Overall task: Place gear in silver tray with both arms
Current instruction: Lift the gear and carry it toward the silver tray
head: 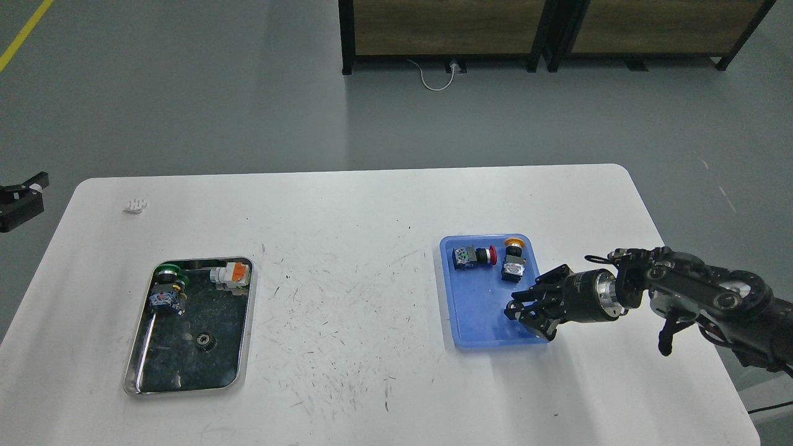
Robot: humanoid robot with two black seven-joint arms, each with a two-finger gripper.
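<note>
Gear (202, 340) in silver tray (243, 347), right fingers (519, 308) nearly closed on a gear, left fingers (25, 192) state unclear, no legible writing

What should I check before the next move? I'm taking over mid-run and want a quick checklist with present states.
1. Gear inside the silver tray: ok, it lies on the dark bottom.
2. Right pincer free of load: not ok, nearly closed over the blue tray, a gear between its fingers.
3. Left pincer state: cannot tell, only partly in view at the left edge, off the table.
4. Switches left in the blue tray: not ok, the red button switch and yellow button switch remain.
5. Silver tray fully on the table: ok.
</note>
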